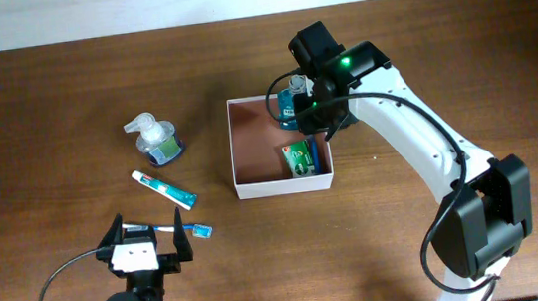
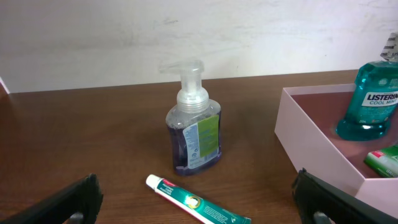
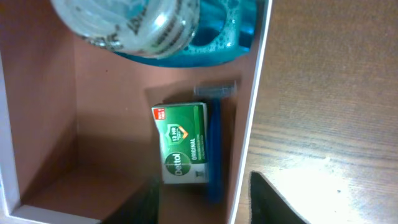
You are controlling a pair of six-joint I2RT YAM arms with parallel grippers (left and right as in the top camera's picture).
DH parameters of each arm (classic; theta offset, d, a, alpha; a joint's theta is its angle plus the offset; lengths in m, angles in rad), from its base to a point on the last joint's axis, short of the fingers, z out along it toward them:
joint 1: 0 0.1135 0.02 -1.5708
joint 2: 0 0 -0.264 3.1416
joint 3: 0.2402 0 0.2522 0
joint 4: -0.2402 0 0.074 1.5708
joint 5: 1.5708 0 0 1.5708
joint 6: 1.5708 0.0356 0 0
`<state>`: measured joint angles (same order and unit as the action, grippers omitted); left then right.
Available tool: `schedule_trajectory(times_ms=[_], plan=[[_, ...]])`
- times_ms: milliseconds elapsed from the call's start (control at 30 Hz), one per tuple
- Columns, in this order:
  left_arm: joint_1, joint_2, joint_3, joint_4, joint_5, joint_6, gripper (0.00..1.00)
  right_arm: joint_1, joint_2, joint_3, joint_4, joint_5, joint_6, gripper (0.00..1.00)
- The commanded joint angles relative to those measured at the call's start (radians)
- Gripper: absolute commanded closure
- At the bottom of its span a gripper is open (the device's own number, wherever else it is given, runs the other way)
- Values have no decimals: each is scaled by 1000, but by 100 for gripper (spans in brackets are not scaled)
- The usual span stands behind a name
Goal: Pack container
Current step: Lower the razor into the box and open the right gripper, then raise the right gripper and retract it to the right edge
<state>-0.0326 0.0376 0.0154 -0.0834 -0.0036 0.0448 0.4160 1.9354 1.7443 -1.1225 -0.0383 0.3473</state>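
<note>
Brown wooden table (image 1: 45, 114), pale wall (image 2: 186, 31) behind: right gripper (image 3: 205, 186), fingers apart over the container (image 1: 283, 185), has a blurred, cropped mouthwash bottle (image 3: 143, 25) just ahead; left gripper (image 2: 196, 183) gapes wide.

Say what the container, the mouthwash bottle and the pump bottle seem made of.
Container: likely thin cardboard, matte; thin white walls, dull pinkish-brown inside. Mouthwash bottle: clear glossy plastic, probably; blue-green liquid shows through. Pump bottle: clear plastic too, it seems; dark liquid visible, translucent pump head.

The white right arm (image 1: 419, 145) stretches from 5 o'clock up to 1 o'clock, its right gripper (image 3: 202, 193) pointing down with jaws parted. The black left gripper (image 1: 148, 235) sits at 7 o'clock, jaws spread wide.
</note>
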Motion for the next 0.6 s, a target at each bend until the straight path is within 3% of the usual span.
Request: schedule_trajectory(times_ms=[0,267,567], plan=[[-4,-4,-5,0,0,-6,1,9,3,-3,2,-7,-3,55],[-4,-4,-5,0,0,-6,1,-25,-20,13,-7,14,-29,50],[-4,-4,-5,0,0,-6,1,-321,-104,61,-75,96,-64,45]])
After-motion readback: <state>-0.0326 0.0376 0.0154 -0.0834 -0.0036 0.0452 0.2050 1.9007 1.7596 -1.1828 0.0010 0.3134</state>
